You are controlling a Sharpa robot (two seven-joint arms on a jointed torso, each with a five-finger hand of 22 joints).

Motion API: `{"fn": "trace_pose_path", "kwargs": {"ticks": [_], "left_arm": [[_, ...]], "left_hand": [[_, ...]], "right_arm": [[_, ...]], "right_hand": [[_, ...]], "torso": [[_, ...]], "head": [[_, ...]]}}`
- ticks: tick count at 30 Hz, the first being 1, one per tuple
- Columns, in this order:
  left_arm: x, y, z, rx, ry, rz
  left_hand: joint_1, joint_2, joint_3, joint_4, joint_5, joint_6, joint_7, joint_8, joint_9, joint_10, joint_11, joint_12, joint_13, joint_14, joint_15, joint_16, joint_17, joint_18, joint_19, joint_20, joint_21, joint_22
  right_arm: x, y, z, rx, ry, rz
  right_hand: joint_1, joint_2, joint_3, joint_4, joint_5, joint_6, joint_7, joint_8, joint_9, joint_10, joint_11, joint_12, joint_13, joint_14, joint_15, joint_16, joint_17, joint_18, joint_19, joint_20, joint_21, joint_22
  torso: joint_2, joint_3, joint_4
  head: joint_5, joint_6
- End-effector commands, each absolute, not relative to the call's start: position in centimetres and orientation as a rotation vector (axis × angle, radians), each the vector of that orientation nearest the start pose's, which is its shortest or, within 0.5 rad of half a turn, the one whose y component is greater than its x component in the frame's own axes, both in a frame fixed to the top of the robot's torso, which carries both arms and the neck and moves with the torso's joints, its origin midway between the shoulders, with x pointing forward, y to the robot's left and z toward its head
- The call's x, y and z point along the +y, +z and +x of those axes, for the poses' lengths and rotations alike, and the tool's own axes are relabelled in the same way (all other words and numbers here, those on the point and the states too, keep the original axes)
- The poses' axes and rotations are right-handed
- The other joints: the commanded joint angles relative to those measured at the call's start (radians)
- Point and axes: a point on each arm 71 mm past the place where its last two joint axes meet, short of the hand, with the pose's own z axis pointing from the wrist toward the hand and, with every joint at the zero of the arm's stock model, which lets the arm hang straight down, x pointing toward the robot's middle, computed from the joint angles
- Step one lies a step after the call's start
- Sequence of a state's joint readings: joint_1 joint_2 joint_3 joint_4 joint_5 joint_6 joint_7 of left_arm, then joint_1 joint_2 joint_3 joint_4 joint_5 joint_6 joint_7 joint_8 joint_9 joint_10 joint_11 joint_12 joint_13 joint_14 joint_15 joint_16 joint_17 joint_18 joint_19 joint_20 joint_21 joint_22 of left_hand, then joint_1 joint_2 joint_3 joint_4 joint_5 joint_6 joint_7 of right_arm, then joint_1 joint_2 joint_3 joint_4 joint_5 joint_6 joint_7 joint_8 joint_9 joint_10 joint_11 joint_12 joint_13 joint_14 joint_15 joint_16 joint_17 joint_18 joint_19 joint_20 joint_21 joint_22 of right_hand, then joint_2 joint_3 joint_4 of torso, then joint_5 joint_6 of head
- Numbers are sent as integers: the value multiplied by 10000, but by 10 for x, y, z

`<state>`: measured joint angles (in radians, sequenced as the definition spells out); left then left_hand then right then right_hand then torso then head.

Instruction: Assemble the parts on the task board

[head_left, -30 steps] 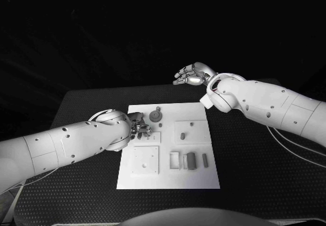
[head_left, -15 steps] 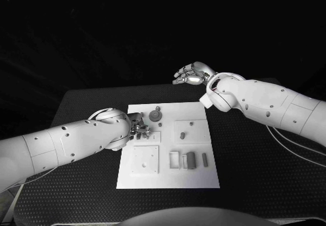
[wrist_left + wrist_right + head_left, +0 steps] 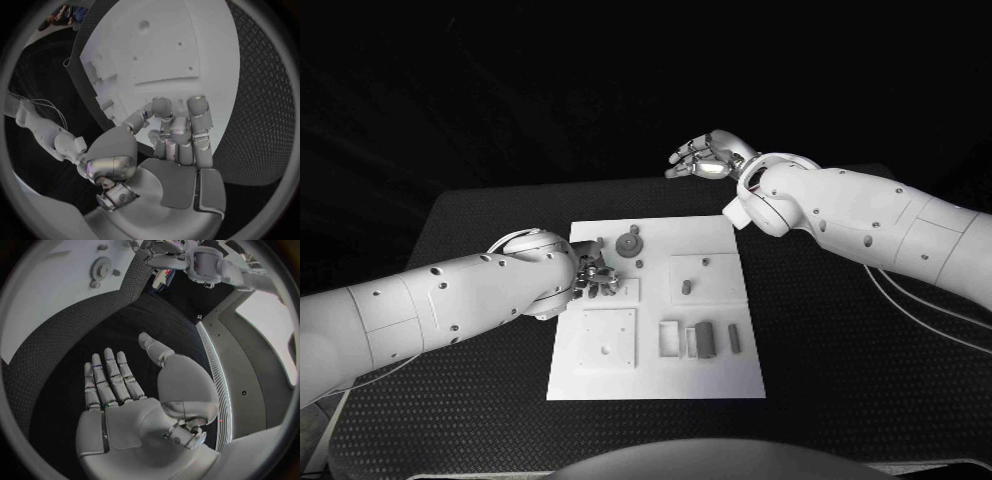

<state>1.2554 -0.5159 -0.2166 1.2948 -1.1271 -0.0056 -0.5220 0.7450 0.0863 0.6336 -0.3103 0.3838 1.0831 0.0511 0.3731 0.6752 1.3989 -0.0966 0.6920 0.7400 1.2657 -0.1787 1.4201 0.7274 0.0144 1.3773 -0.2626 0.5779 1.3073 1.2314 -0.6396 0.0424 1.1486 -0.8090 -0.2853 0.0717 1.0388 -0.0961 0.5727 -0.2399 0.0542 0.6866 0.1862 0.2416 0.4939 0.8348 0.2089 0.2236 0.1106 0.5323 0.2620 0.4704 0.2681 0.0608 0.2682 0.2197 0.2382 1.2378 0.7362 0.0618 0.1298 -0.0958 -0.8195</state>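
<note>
1. Two arms reach over the black table (image 3: 473, 230); the white board (image 3: 718, 380) lies in its middle.
2. The left hand (image 3: 596, 277) sits low over the board's left edge, beside the gear (image 3: 632, 246). Its fingers (image 3: 199, 117) are curled toward the board; whether they pinch a part, I cannot tell.
3. The right hand (image 3: 708, 157) hangs beyond the table's far edge, well apart from the board. Its fingers (image 3: 106, 375) lie straight and slightly spread, holding nothing.
4. On the board: the gear near the far edge, a small peg (image 3: 687, 289) in the right square recess, and a block (image 3: 705, 340) with a thin bar (image 3: 734, 339) just beside it toward the near end.
</note>
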Motion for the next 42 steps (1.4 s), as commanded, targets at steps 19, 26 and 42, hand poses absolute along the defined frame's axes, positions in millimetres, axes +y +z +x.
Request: {"fn": "trace_pose_path", "kwargs": {"ticks": [19,26,42], "left_arm": [[124,-263,497,22294,-3576,-503],[130,-258,498,21701,-3865,-941],[131,-259,497,21888,-4038,-1286]], "left_hand": [[18,108,494,216,-163,1016,-380,-20,-11,-54,1,5,-26,133,-238,25,-33,70,11,-59,0,197],[39,99,507,212,-178,1030,-389,-8,-4,-39,-8,15,-29,152,-247,34,-39,79,34,-68,12,199],[52,72,517,225,-397,1011,-394,-6,7,-35,-16,15,-65,188,-260,18,-86,88,61,-73,8,185]], "right_arm": [[-211,-166,564,16231,9710,4697],[-211,-166,564,16228,9696,4707],[-212,-166,564,16239,9698,4707]], "right_hand": [[-37,103,-62,-10,-51,-5,384,71,-18,59,-12,-72,-27,60,6,-41,-14,-167,-19,3,-47,23],[-36,104,-62,-10,-51,-6,385,72,-20,62,-12,-74,-33,61,6,-43,-14,-167,-17,3,-50,27],[-34,105,-62,-12,-51,-5,386,77,-26,69,-11,-81,-47,64,7,-47,-15,-166,-14,3,-59,38]], "torso": [[0,-12,3],[-1,-16,9],[-2,-4,3]], "head": [[0,44],[-6,56],[10,53]]}}
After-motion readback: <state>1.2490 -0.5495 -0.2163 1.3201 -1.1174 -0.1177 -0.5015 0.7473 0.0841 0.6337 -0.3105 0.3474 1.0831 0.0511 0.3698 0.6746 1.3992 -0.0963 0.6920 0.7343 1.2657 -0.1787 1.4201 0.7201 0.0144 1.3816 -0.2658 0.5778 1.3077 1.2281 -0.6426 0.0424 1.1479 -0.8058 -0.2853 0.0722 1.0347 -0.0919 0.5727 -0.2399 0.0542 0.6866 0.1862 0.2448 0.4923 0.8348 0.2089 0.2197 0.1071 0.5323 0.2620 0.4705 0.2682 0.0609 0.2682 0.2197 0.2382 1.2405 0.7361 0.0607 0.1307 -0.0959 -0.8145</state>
